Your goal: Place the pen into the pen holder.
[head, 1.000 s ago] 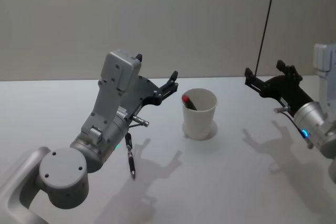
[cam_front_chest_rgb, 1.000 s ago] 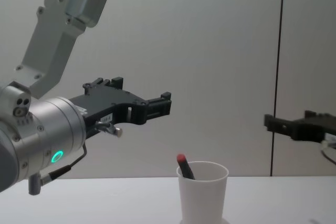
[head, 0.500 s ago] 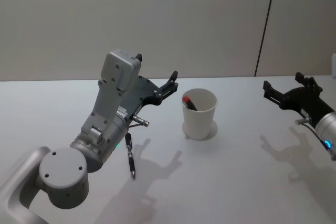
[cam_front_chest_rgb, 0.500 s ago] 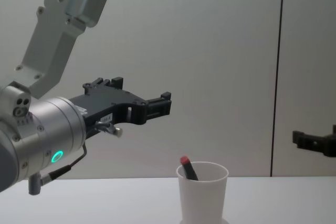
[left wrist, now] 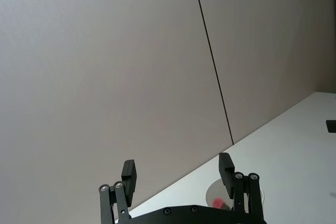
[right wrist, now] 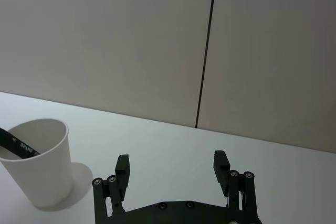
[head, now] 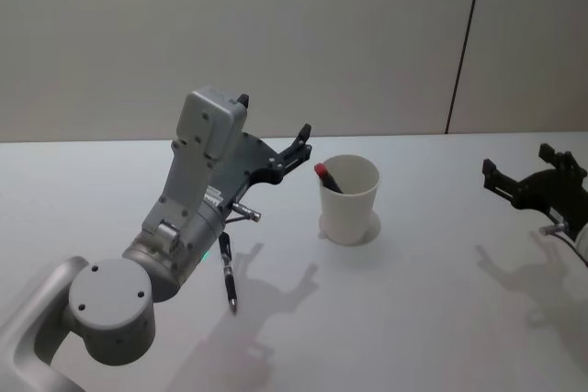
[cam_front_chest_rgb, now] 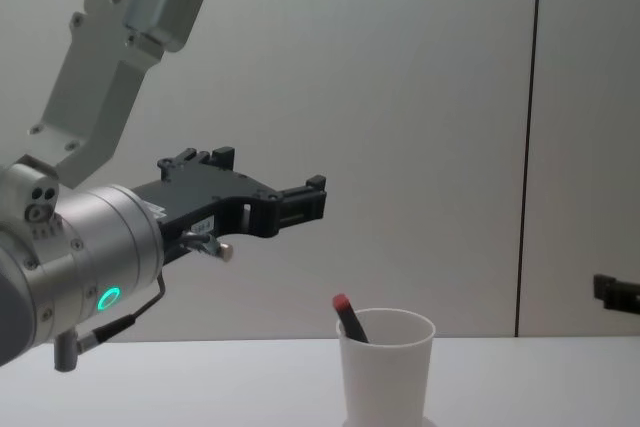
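White table (head: 413, 319) before a plain grey wall (head: 276, 34)

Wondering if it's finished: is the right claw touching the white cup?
Apart. The head view shows the right gripper open near the right edge, bare table between it and the pen holder. The left gripper hovers left of the holder.

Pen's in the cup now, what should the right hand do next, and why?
Probably pull the right hand back to rest: it is open and empty, to the right of the pen holder, where the pen already leans inside. The left hand hangs open left of it.
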`<state>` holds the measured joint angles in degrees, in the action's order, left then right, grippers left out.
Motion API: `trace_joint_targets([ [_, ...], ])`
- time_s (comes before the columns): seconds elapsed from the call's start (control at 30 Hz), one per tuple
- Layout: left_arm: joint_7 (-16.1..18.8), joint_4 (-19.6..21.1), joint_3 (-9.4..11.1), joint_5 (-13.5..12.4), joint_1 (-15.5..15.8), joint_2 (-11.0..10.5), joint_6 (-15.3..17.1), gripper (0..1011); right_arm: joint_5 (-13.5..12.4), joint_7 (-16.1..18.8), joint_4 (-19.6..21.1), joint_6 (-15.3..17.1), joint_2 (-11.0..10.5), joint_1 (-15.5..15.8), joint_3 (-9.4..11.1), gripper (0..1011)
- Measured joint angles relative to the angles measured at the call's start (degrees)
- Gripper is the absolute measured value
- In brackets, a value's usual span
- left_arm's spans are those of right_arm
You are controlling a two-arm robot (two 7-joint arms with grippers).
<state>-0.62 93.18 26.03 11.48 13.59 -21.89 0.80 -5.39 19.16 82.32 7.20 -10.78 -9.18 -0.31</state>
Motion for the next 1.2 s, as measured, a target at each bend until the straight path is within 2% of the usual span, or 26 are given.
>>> trace_joint_targets([
  [0.57, 0.2, 0.1, -0.1, 0.0, -0.2, 0.1, 0.2, 1003, 0.2, -0.1, 0.4, 0.3, -0.9, 1.1, 0.7, 1002],
  [0.9, 1.4, 1.3, -0.2, 0.7, -0.9, 0.0, 2.0, 1003, 0.3, -0.1, 0.5, 0.4, -1.1, 1.3, 0.8, 1002],
  [1.2, 3.7, 2.9, -0.3, 2.9, -2.3, -0.1, 5.2, 1003, 0.3, -0.1, 0.5, 0.4, -1.2, 1.3, 0.9, 1001],
])
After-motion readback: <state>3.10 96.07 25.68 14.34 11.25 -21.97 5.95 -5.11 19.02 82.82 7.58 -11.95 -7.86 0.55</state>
